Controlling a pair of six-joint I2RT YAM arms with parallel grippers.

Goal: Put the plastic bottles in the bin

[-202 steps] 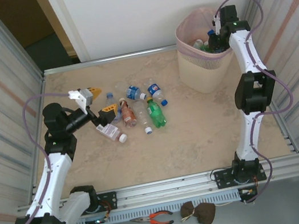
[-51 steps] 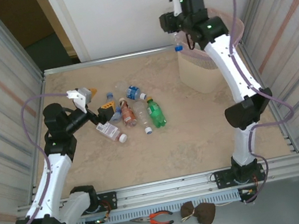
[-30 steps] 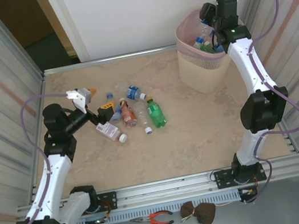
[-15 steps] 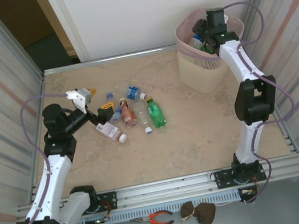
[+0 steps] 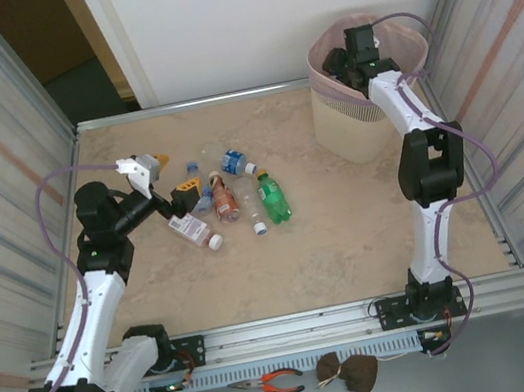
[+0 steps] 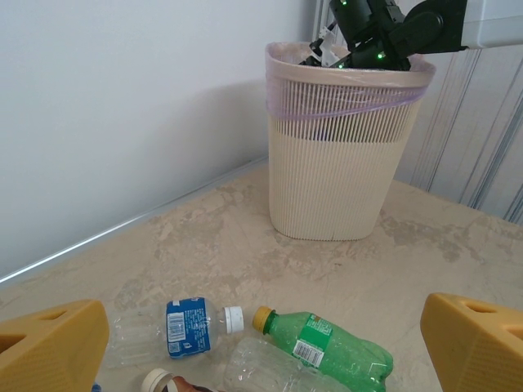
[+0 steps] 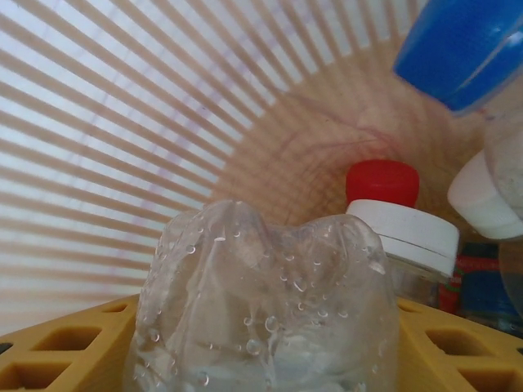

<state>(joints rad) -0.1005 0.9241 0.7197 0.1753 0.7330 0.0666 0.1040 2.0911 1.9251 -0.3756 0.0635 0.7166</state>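
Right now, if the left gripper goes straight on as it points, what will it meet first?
What comes first, just ahead of the left gripper's open fingers, is unclear.

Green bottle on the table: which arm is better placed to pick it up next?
Left. The left claw is open near the green bottle; the right claw is in the bin with a clear bottle between its fingers.
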